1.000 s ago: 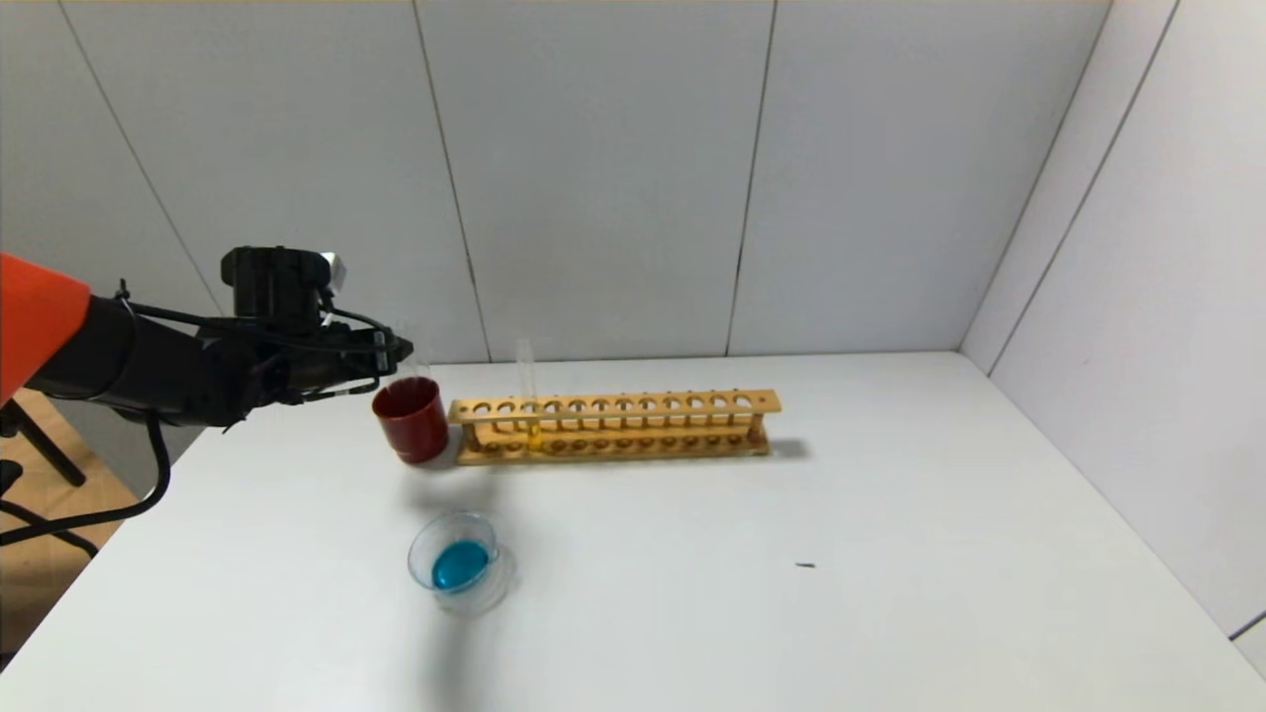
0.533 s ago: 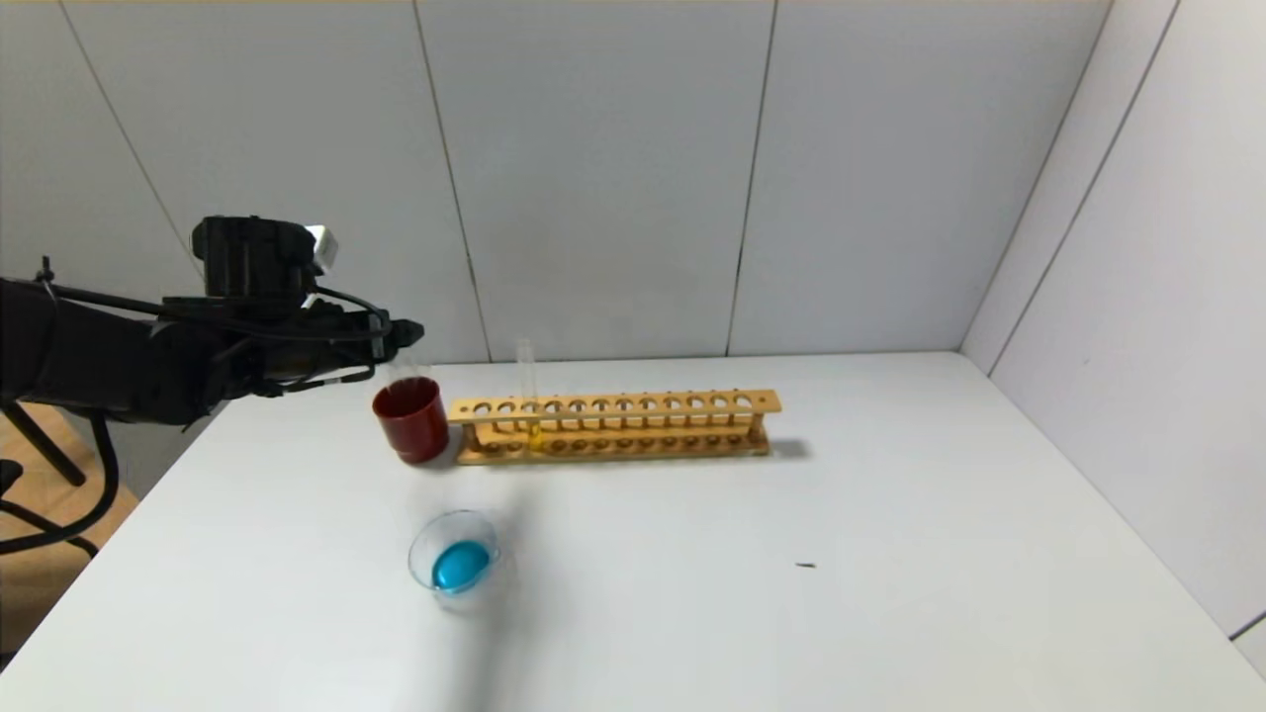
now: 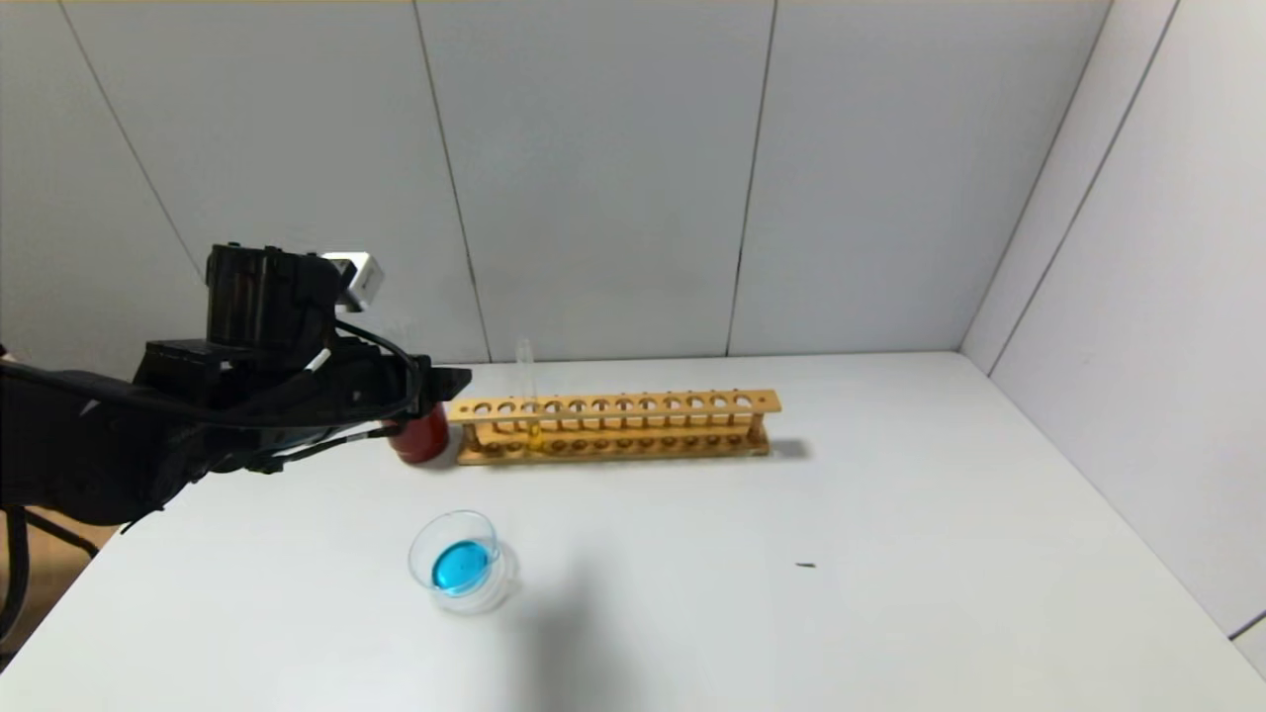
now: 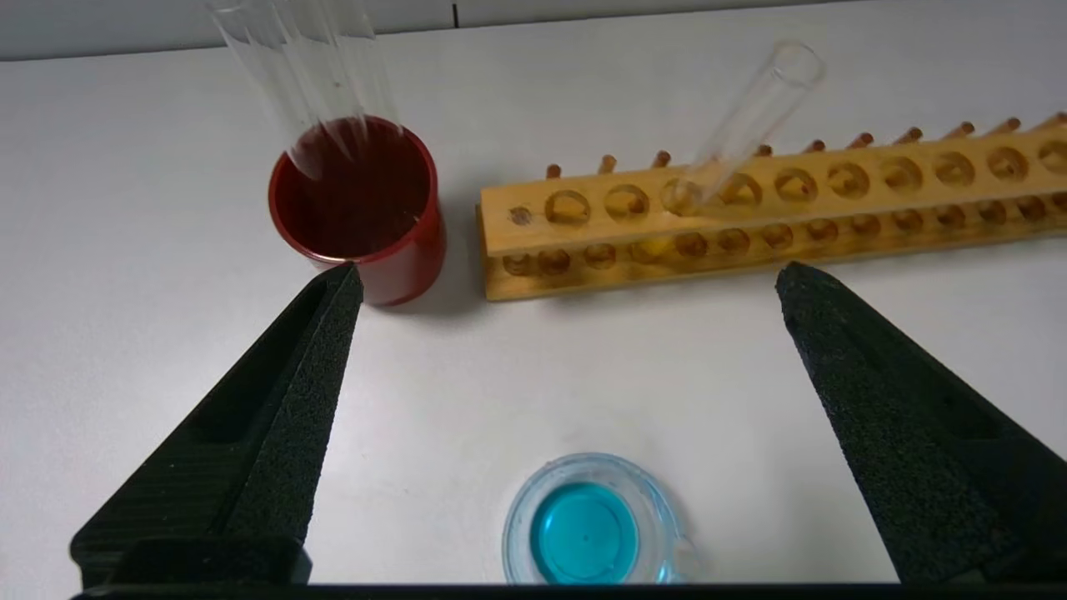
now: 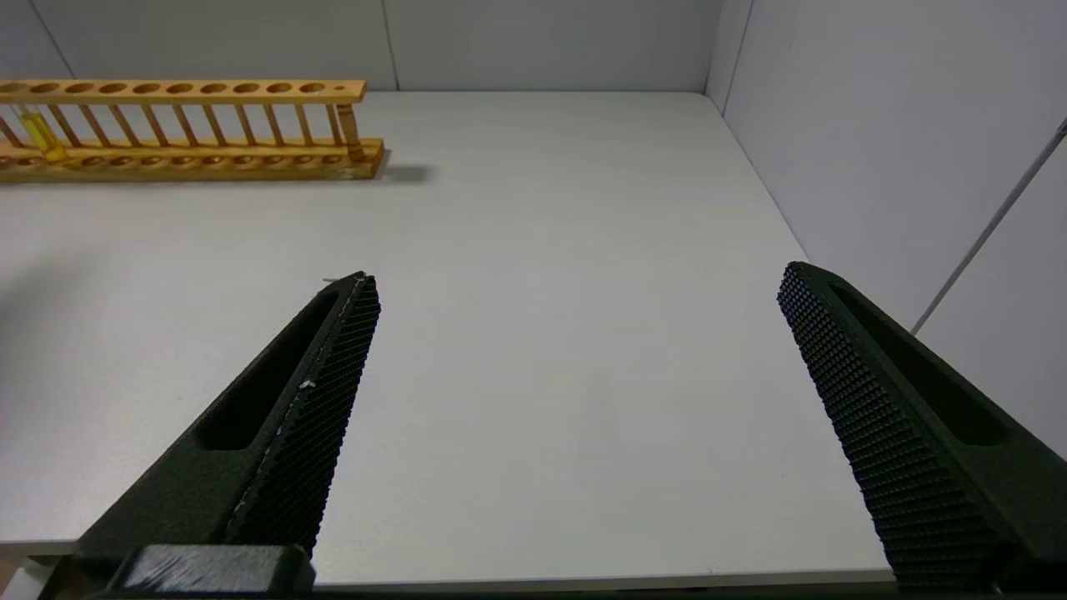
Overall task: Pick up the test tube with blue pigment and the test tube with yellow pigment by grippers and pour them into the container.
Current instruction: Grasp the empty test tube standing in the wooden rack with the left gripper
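The slim clear glass test tube with a little yellow liquid at its bottom [image 3: 528, 396] stands upright in the long wooden rack with a row of round holes [image 3: 613, 425], in a hole near the rack's left end, with its open mouth well above the top rail. In the right wrist view we see the yellow liquid [image 5: 37, 133] low between the rack's rails. Just beside the rack's left end stands the dark red opaque cup [image 4: 358, 208], and several empty clear glass tubes [image 4: 308, 75] lean out of it; we cannot tell which of them held the blue pigment.

Nearer to us, well apart from the rack and cup, the small low round clear glass dish [image 3: 460, 572] sits on the white table [image 3: 841, 554] with a pool of blue liquid [image 4: 583, 533] in its bottom.

Our left gripper [image 4: 567, 283] hangs above the table in front of the red cup, higher than both cup and dish, partly covering the cup in the head view. Its two black fingers [image 4: 275, 417] are spread wide and carry nothing; the rack and dish show in the gap between them.

Our right gripper [image 5: 575, 283] hangs well above the table, far from the rack, with its fingers [image 5: 292, 433] likewise spread wide and nothing between them.
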`<state>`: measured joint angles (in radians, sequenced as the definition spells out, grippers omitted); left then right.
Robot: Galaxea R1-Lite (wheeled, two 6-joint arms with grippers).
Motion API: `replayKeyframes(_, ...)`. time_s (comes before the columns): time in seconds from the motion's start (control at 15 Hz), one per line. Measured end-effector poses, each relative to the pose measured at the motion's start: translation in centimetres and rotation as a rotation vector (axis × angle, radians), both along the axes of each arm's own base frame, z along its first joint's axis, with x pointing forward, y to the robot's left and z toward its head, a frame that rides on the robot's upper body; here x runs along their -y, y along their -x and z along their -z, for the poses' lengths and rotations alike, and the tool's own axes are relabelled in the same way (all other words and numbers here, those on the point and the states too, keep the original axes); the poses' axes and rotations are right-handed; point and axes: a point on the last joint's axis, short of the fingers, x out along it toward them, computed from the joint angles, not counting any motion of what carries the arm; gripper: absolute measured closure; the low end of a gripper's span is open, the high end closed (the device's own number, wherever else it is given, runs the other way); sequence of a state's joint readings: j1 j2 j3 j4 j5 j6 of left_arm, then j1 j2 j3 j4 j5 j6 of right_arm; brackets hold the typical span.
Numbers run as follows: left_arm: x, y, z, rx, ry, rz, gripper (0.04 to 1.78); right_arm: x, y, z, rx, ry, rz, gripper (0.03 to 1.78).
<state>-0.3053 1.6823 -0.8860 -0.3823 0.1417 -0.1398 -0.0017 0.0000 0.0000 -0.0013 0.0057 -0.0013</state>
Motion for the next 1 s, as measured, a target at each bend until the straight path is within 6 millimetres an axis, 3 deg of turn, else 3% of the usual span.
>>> replayKeyframes(0.2, 1.7, 0.8, 0.1, 0.003, -0.018, 0.032, 0.08, 0.0, 0.0, 0.0, 0.000, 0.000, 0.000, 0.06)
replayKeyframes(0.4, 3.5, 0.5, 1.2, -0.018, -0.029, 0.077, 0.08, 0.0, 0.0, 0.0, 0.000, 0.000, 0.000, 0.06)
replayKeyframes(1.0, 7.4, -5.9, 5.3, 0.038, -0.099, 0.072, 0.08, 0.0, 0.0, 0.0, 0.000, 0.000, 0.000, 0.06)
